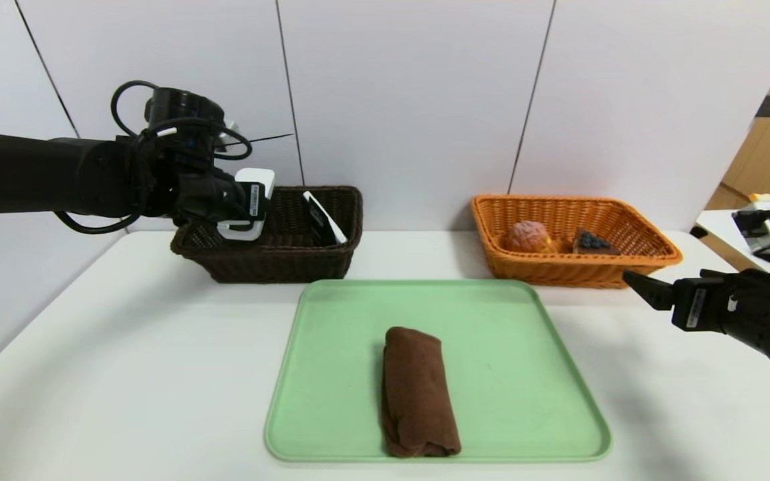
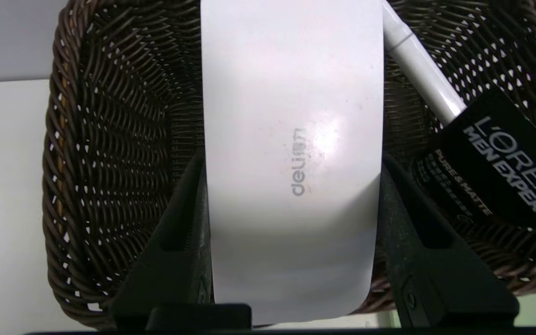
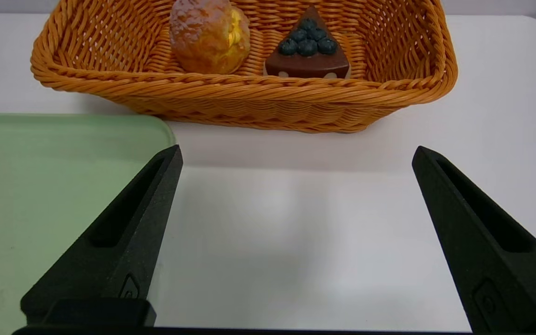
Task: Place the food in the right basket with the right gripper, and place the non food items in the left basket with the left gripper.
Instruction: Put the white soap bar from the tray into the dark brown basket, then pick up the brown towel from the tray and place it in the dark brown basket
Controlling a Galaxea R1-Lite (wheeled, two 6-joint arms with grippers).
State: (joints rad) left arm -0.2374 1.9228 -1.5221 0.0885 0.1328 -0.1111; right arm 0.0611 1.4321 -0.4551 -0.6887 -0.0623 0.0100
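My left gripper (image 1: 241,207) is shut on the flat white case (image 1: 251,200) and holds it over the left end of the dark brown basket (image 1: 291,264). In the left wrist view the case (image 2: 291,139) sits between both fingers above the basket (image 2: 105,163), where the white marker pen (image 2: 421,70) and the black L'Oreal tube (image 2: 500,163) lie. The rolled brown towel (image 1: 418,401) lies on the green tray (image 1: 525,374). The bun (image 1: 527,236) and the cake slice (image 1: 593,243) sit in the orange basket (image 1: 559,274). My right gripper (image 1: 639,284) is open and empty, low in front of that basket.
The white table (image 1: 124,347) carries both baskets at the back and the tray in the middle. A white wall stands close behind the baskets. In the right wrist view the tray corner (image 3: 63,153) lies beside my left finger.
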